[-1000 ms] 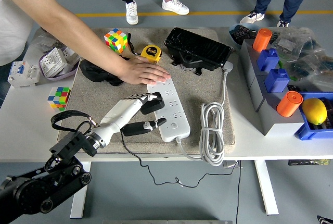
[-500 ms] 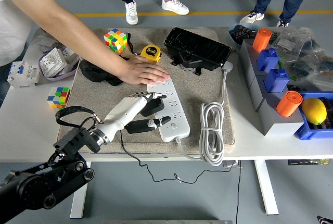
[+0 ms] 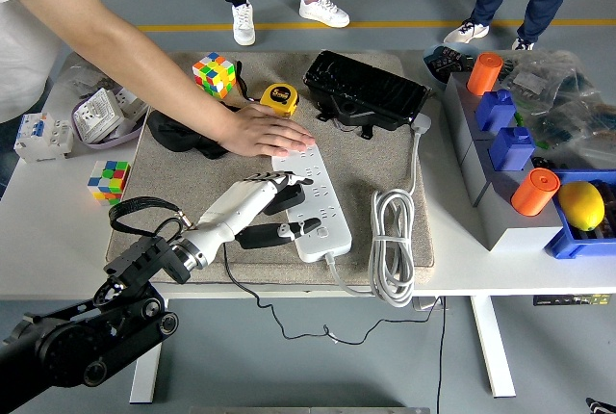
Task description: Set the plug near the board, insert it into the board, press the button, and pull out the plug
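A white power strip (image 3: 318, 197) lies on the grey mat (image 3: 385, 159), running from the middle toward the near edge. A person's hand (image 3: 265, 132) rests flat on its far end. My left hand (image 3: 271, 210) reaches in from the lower left. Its fingers curl over a black plug (image 3: 287, 196) at the strip's left edge, and the thumb (image 3: 284, 233) stretches along the strip's near end. The plug's thin black cord (image 3: 260, 298) hangs off the table's front edge. Whether the prongs sit in a socket is hidden by the fingers.
A coiled white cable (image 3: 393, 241) lies right of the strip. Behind it are a black case (image 3: 366, 91), a yellow tape measure (image 3: 280, 98) and a Rubik's cube (image 3: 214, 74). Grey blocks with orange cylinders and a blue bin with a lemon (image 3: 580, 205) stand at the right. Another cube (image 3: 109, 180) lies at the left.
My left arm has pushed slightly right and forward, carrying the plug a little farther over the strip's edge; the thumb now reaches onto the strip. The person's hand has stayed put.
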Controlling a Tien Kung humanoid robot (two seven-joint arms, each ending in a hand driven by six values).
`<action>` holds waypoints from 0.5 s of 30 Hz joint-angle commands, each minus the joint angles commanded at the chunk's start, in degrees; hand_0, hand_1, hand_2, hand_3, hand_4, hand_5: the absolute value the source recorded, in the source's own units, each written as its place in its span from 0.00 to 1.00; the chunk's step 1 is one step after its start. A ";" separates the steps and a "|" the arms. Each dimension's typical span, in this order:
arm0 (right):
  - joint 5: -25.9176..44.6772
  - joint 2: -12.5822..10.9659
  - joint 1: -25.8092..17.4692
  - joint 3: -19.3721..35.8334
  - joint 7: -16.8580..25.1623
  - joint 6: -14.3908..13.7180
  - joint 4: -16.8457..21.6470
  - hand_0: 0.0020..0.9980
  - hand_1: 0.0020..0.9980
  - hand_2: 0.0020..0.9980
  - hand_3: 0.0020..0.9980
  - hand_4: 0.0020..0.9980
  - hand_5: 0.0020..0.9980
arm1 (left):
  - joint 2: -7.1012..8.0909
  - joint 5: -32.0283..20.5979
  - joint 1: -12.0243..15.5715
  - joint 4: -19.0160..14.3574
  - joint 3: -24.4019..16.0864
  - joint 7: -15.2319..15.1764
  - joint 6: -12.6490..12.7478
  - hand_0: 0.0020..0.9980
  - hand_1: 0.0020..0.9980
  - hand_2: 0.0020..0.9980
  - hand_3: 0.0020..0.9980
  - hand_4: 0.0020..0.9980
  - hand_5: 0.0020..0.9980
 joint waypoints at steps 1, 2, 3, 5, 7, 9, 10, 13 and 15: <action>0.01 0.00 0.01 0.01 0.01 0.00 0.01 0.60 0.59 0.54 0.55 0.78 0.25 | -0.15 -0.03 -0.16 0.12 0.10 0.01 -0.03 0.85 0.87 0.87 0.84 0.90 1.00; 0.00 0.00 0.08 -0.03 0.00 0.01 0.02 0.60 0.59 0.54 0.55 0.78 0.25 | -0.42 -0.13 -0.44 0.41 0.23 0.07 -0.11 0.85 0.87 0.87 0.84 0.90 1.00; 0.01 0.02 0.12 -0.02 0.00 0.02 0.02 0.60 0.59 0.54 0.55 0.78 0.25 | -0.63 -0.21 -0.66 0.69 0.39 0.11 -0.17 0.85 0.87 0.87 0.84 0.90 1.00; 0.02 0.06 0.16 0.04 0.01 0.01 0.03 0.60 0.59 0.54 0.55 0.78 0.25 | -0.94 -0.35 -1.08 1.21 0.74 0.19 -0.28 0.85 0.87 0.87 0.84 0.90 1.00; 0.02 0.05 0.18 0.05 -0.01 0.02 0.05 0.60 0.59 0.54 0.55 0.78 0.25 | -1.26 -0.52 -1.49 1.68 1.08 0.21 -0.34 0.85 0.87 0.87 0.83 0.90 0.99; 0.03 0.03 0.17 0.10 0.01 0.01 0.05 0.60 0.59 0.54 0.55 0.78 0.25 | -1.50 -0.64 -1.69 1.91 1.23 0.17 -0.34 0.85 0.87 0.87 0.83 0.90 0.99; 0.05 0.02 0.15 0.11 0.02 0.01 0.02 0.60 0.59 0.54 0.55 0.78 0.25 | -1.63 -0.67 -1.77 1.98 1.28 0.11 -0.31 0.85 0.87 0.87 0.83 0.90 0.99; 0.08 0.00 0.07 0.06 0.05 -0.01 -0.01 0.60 0.59 0.54 0.55 0.78 0.25 | -1.86 -0.83 -1.95 2.04 1.33 -0.02 -0.24 0.85 0.87 0.86 0.83 0.90 0.99; 0.08 0.01 0.07 0.06 0.05 -0.02 -0.03 0.60 0.59 0.54 0.55 0.78 0.25 | -1.92 -0.89 -2.04 2.10 1.35 -0.05 -0.23 0.85 0.87 0.86 0.83 0.90 0.99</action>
